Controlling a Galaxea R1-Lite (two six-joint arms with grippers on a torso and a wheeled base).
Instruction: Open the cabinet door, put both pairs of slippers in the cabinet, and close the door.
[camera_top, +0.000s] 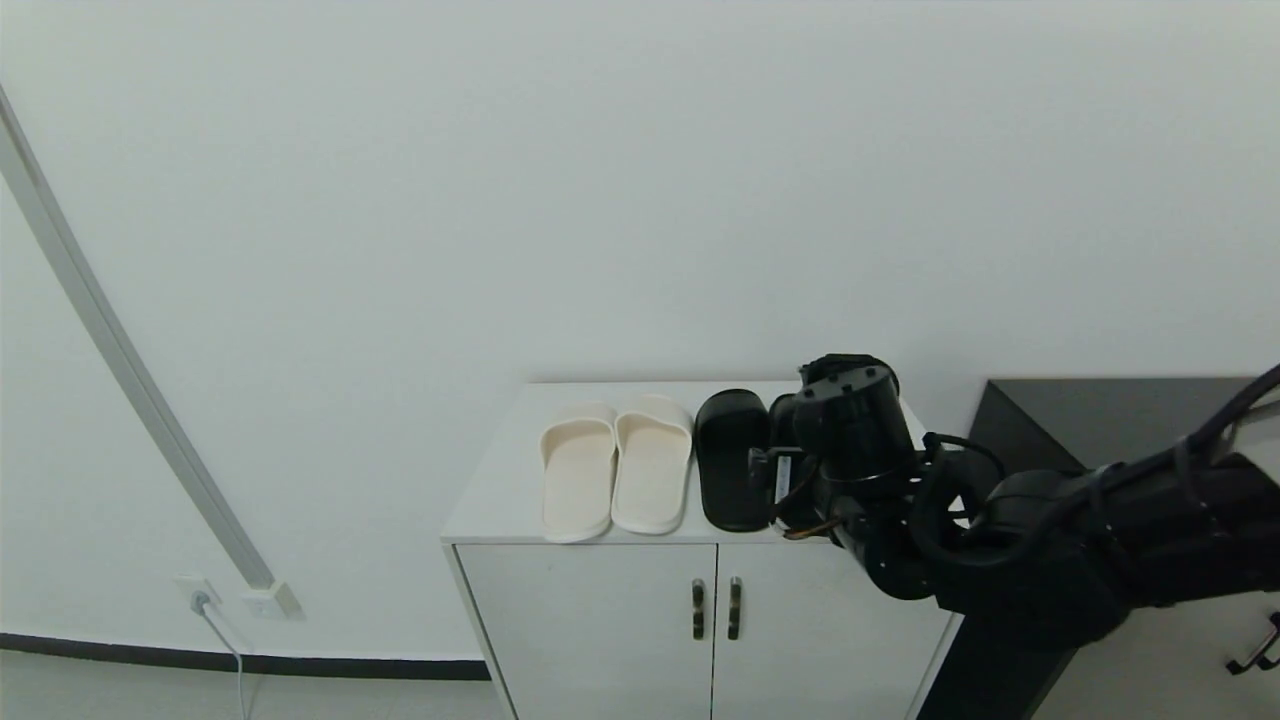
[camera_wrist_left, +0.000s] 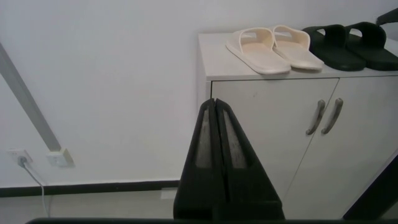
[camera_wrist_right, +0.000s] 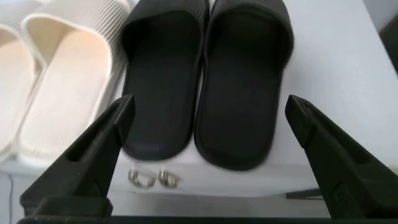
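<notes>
Cabinet: white, smooth, boxy. Both doors are shut, with two curved metal handles side by side at the middle seam. Both pairs sit on its top, toes to the wall: cream slippers to the left, black slippers just beside them on the right.

My right gripper hangs over the black pair's heel end. Its fingers are spread wide, straddling both slippers and gripping nothing.

My left gripper is low, off the cabinet's left side, fingers pressed together and empty.

Black footbeds are matte with fine ribbing. Cream straps are ribbed, with softly rounded edges.
</notes>
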